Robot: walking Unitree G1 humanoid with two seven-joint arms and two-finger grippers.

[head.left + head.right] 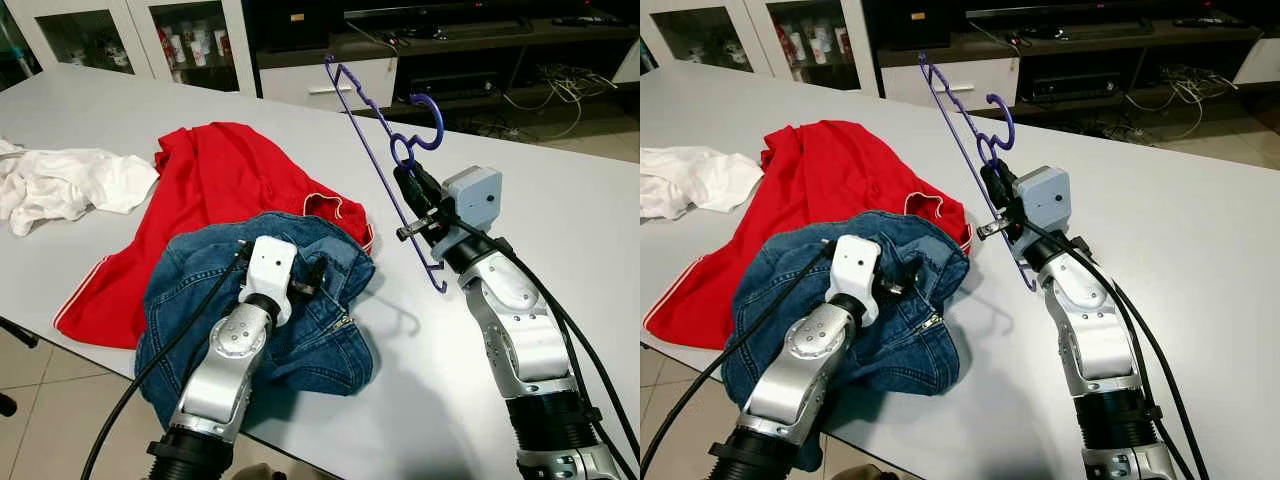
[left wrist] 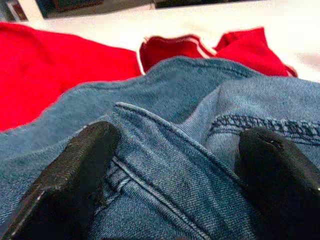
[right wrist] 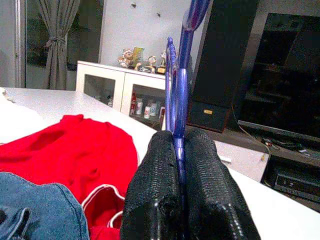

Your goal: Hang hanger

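Purple plastic, thin and flat, forms the clothes hanger (image 1: 385,150) that the right pincer (image 1: 412,196) holds clamped between its two black fingers (image 3: 155,195), which press together on the hanger's frame just below its hook; the hanger stands nearly upright and tilted, its long bar running up and away beyond the pincer and its lower corner hanging close over the white tabletop (image 1: 560,200) just beside the right wrist. The curled hook (image 1: 428,118) sits just above and beyond the closed fingertips. To that pincer's left, well apart from it, the left pincer (image 1: 312,280) rests on a crumpled blue denim garment (image 1: 320,330), its two black fingers (image 2: 70,185) spread wide with folds of stitched denim seam lying between them; the fingers touch the cloth but grip nothing. The denim heap lies under and around the left wrist, near the tabletop's front edge. Beyond the left pincer, partly covered by the denim, spreads a red shirt with white trim (image 1: 215,190), its collar just ahead of the fingertips. Farther left of both pincers, apart from the red cloth, lies a rumpled white cloth (image 1: 60,185). Past the tabletop, beyond the raised hanger, stand a white glass-fronted cabinet (image 1: 150,35) and a dark low media unit (image 1: 480,50).
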